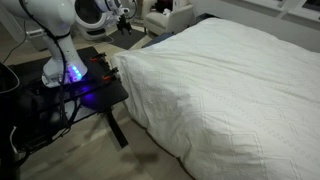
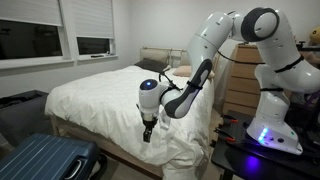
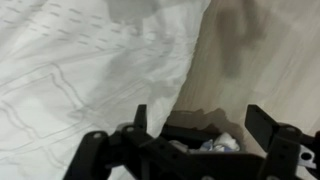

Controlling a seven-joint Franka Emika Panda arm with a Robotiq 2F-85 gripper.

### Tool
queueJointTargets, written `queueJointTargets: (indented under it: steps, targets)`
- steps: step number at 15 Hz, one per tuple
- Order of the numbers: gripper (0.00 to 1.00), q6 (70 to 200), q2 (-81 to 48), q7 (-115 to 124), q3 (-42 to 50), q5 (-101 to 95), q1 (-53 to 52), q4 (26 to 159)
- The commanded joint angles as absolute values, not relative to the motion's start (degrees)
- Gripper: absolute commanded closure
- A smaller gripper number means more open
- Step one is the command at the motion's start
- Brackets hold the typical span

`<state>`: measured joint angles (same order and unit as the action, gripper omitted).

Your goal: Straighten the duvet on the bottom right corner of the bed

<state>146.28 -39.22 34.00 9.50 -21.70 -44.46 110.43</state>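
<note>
end effector [image 3: 200, 125], jaws apart, by duvet [image 3: 90, 60]

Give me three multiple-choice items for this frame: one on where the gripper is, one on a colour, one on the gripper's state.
1. Where is the gripper?
A. Above the headboard end
B. Low beside the hanging corner of the duvet
C. On the black table

2. What colour is the suitcase?
A. Blue
B. Red
C. White

3. What state is the gripper in?
A. Shut on the duvet
B. Open, holding nothing
C. Shut, empty

Answers:
1. B: an exterior view shows it pointing down by the draped corner.
2. A: its ribbed shell is blue.
3. B: the wrist view shows its fingers spread apart, gripping nothing.
</note>
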Motion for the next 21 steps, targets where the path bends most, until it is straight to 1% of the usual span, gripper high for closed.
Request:
queueJointTargets:
  steps: [1,5,9,17,18,21]
  targets:
    - [0.00,146.0,-35.0,43.6,15.6,-26.4,-46.4,112.0]
    - [0.00,142.7,-31.1,53.9,20.1,-32.8,-45.9,112.6]
    - [0.00,137.3,-26.5,62.8,20.2,-39.2,-42.7,113.7]
    - [0.00,129.8,-15.9,67.9,10.0,-41.4,-26.0,118.4]
    - [0.00,130.2,-19.5,66.9,7.7,-42.2,-24.7,115.0]
    - [0.00,130.4,-19.1,66.4,5.0,-42.6,-21.3,115.3]
